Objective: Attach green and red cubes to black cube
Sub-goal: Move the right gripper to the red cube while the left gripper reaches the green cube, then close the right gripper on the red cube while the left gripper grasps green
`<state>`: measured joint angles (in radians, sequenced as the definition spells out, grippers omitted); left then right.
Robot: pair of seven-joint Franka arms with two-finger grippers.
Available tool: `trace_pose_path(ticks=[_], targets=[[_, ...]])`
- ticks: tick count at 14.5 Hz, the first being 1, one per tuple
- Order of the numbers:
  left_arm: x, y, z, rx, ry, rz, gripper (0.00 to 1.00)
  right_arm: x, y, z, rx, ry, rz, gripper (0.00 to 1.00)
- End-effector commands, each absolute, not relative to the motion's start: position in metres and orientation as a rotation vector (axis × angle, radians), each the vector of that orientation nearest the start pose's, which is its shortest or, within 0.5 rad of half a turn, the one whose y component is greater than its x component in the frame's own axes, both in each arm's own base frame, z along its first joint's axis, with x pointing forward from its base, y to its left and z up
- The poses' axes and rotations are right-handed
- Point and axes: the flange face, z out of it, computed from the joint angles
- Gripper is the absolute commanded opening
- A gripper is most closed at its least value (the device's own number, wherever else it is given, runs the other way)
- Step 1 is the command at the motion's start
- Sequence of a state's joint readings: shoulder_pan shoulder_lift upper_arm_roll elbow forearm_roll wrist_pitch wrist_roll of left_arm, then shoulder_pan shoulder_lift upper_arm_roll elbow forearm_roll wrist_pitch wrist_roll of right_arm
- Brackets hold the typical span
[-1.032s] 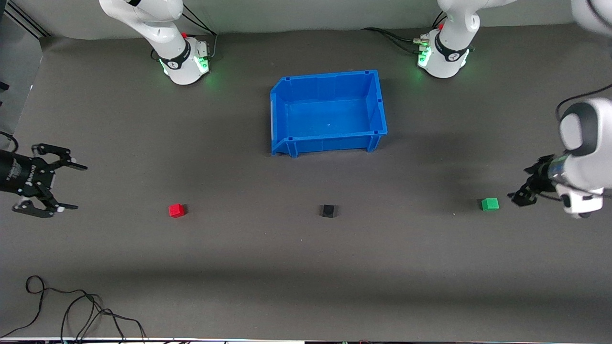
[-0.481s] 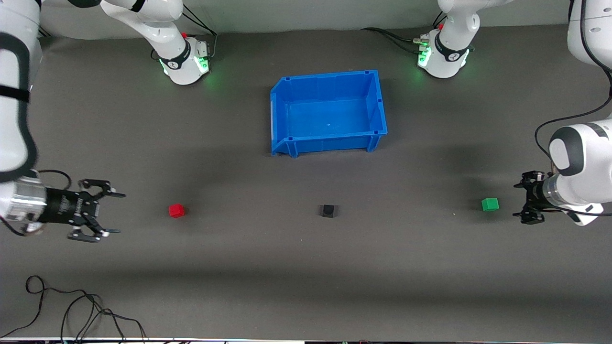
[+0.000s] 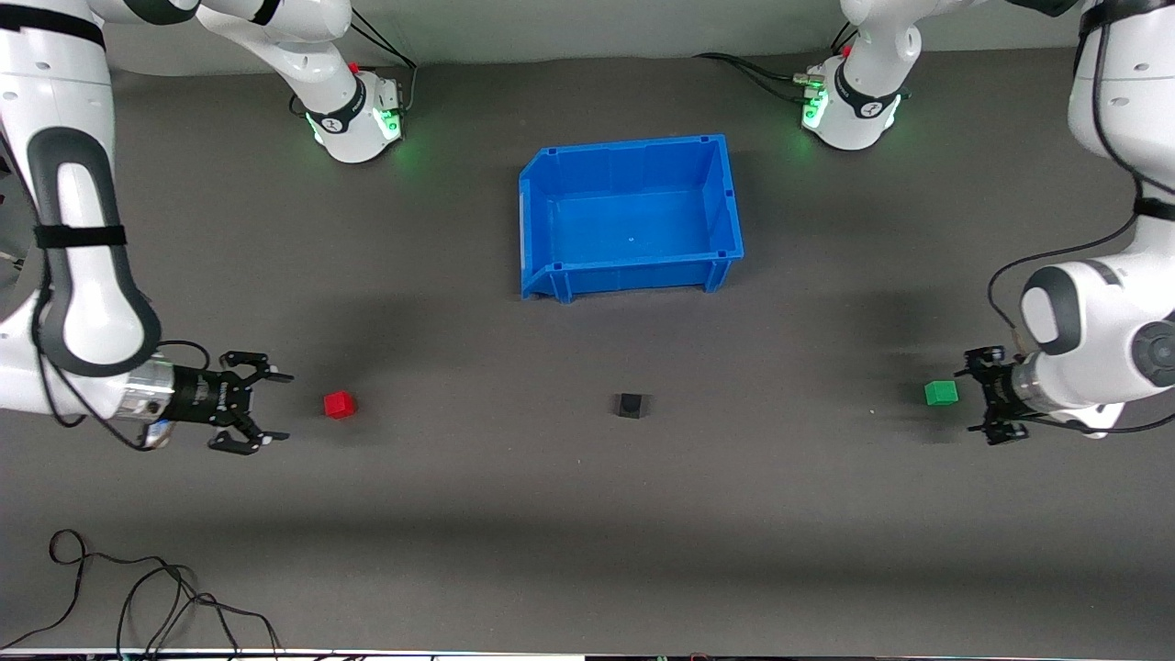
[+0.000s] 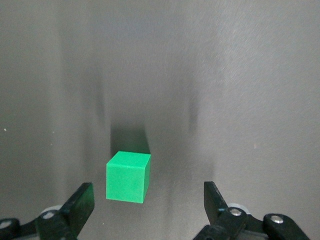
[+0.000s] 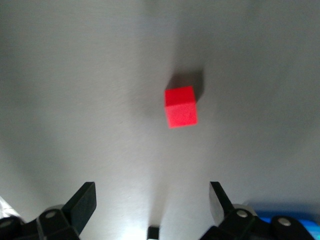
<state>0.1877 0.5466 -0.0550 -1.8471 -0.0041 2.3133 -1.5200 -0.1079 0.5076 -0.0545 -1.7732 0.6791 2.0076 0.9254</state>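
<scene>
The red cube (image 3: 339, 404) sits on the dark table toward the right arm's end; it also shows in the right wrist view (image 5: 181, 107). The black cube (image 3: 630, 405) sits mid-table and shows small in the right wrist view (image 5: 153, 232). The green cube (image 3: 941, 393) sits toward the left arm's end and shows in the left wrist view (image 4: 128, 176). My right gripper (image 3: 273, 407) is open, well above the table, beside the red cube, apart from it. My left gripper (image 3: 976, 395) is open, low, close beside the green cube, which lies just ahead of its fingertips.
A blue bin (image 3: 542, 234), open-topped, stands mid-table farther from the front camera than the black cube. Loose black cables (image 3: 138, 588) lie near the table's front edge at the right arm's end. The arm bases stand along the table's back edge.
Both grippers have moved in toward the cubes: the right one toward the red cube, the left one toward the green cube. The cubes have not moved.
</scene>
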Motion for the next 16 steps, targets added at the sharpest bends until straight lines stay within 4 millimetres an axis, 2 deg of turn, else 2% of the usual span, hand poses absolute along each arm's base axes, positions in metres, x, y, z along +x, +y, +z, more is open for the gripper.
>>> trace_pose_path(ticks=[1, 3, 7, 10, 12, 14, 15, 16], targets=[[0.632, 0.086, 0.223, 2.115, 2.358, -0.114, 0.97, 0.622, -0.067, 0.235, -2.004, 1.712, 0.622, 1.0], [0.631, 0.087, 0.218, 2.127, 2.356, -0.118, 0.97, 0.613, -0.068, 0.216, -2.037, 1.668, 0.638, 1.0], [0.624, 0.084, 0.199, 2.17, 2.328, -0.098, 0.98, 0.615, -0.073, 0.194, -2.034, 1.694, 0.603, 1.0], [0.616, 0.082, 0.188, 2.181, 2.315, -0.082, 0.98, 0.611, -0.072, 0.168, -2.019, 1.661, 0.623, 1.0], [0.616, 0.082, 0.188, 2.181, 2.315, -0.081, 0.97, 0.612, -0.071, 0.166, -2.02, 1.656, 0.624, 1.0], [0.617, 0.08, 0.187, 2.184, 2.312, -0.082, 0.9, 0.612, -0.069, 0.167, -2.023, 1.653, 0.621, 1.0], [0.617, 0.08, 0.187, 2.184, 2.311, -0.08, 0.82, 0.613, -0.068, 0.167, -2.025, 1.651, 0.621, 0.99], [0.617, 0.08, 0.187, 2.184, 2.311, -0.08, 0.74, 0.613, -0.068, 0.167, -2.025, 1.651, 0.621, 0.92]])
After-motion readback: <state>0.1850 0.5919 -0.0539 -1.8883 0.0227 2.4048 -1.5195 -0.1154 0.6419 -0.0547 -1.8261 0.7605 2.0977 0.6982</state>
